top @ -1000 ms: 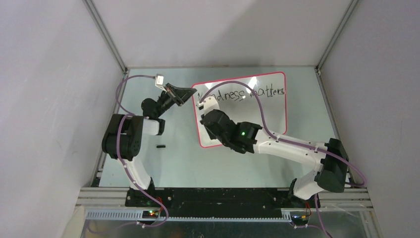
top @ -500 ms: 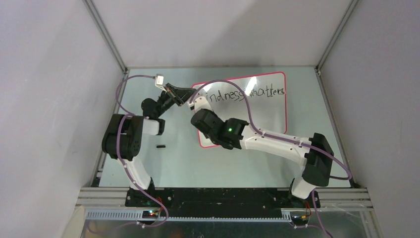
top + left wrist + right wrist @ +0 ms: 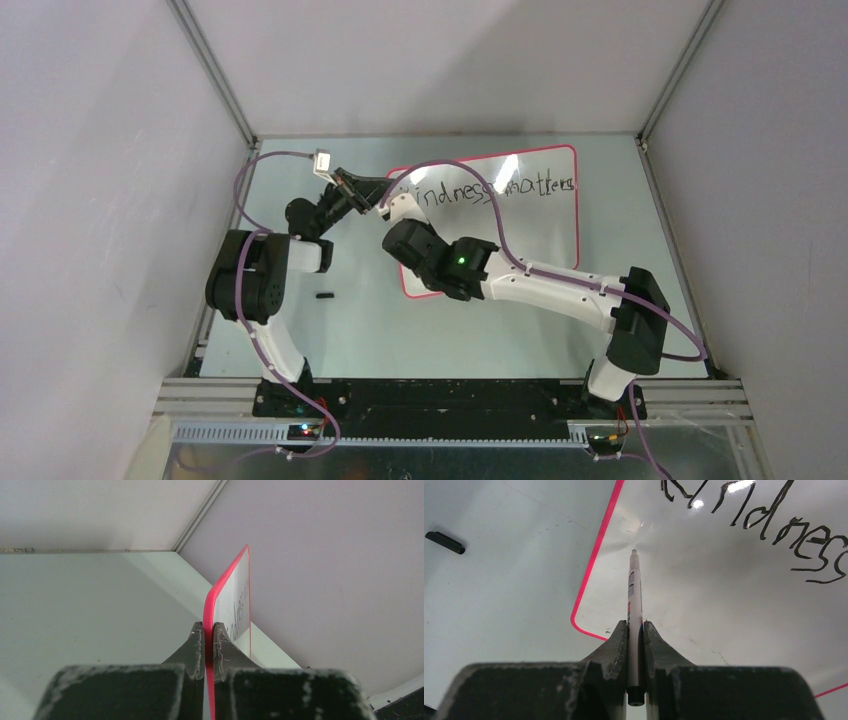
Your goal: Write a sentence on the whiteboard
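Observation:
The whiteboard (image 3: 530,235) is held up over the table, white with a red-pink rim. Across its top runs the sentence (image 3: 497,188), black letters reading "Kindness matters". My left gripper (image 3: 384,197) is shut on the whiteboard's rim (image 3: 220,587) at the top left corner, one finger on each face. My right gripper (image 3: 635,625) is shut on a slim marker (image 3: 634,590) that points down at the whiteboard's (image 3: 724,615) left part, below the "K" of the sentence (image 3: 774,520). The tip sits on or just over the surface. In the top view the right gripper (image 3: 404,220) is mostly hidden under its wrist.
A small black marker cap (image 3: 323,296) lies on the table left of the board, also seen as a cap (image 3: 445,542) in the right wrist view. Enclosure walls stand on the left, right and back. The right forearm crosses the board's lower right part.
The right arm shifted a little left over the board, carrying the marker with it. The left gripper stayed put.

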